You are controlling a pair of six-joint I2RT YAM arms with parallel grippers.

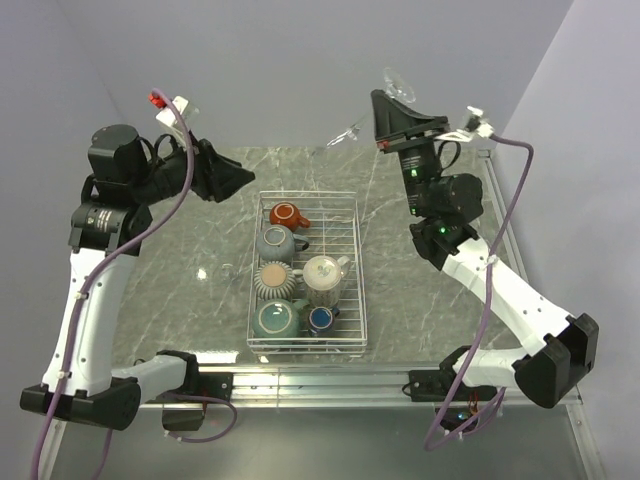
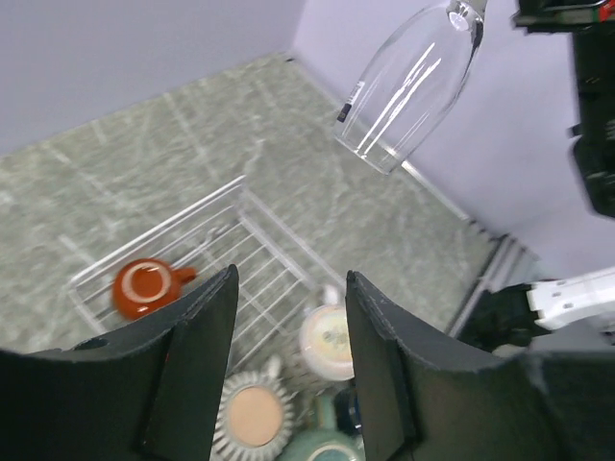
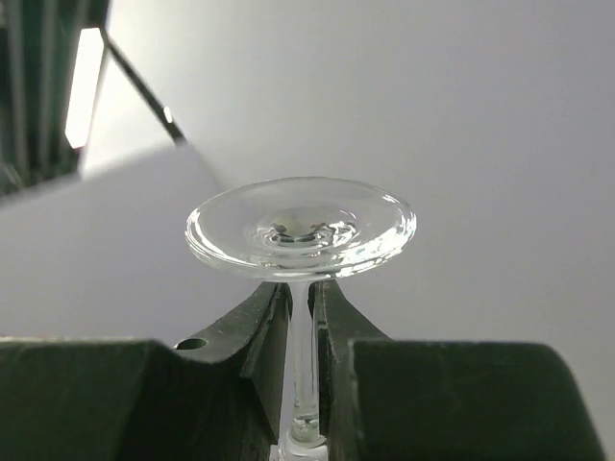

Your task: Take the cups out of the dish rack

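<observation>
Right gripper (image 3: 303, 317) clamped on stem of clear stemmed glass (image 3: 301, 230), bowl hanging down, aloft past far end of dish rack (image 1: 308, 194). Left gripper (image 2: 288, 288) half open, empty, beside rack. Glass light, slick, fragile: hold stem, gently.

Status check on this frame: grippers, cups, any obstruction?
Left gripper open, empty, hovering near dish rack. Right gripper shut on stemmed glass, foot up, held high. Six cups in rack. Nothing blocking.

soft, even light; faint shadows on the bench (image 1: 190, 270). left wrist view mildly blurred; right wrist view sharp, highlights on the stemmed glass (image 3: 301, 228), bright strip upper left.
</observation>
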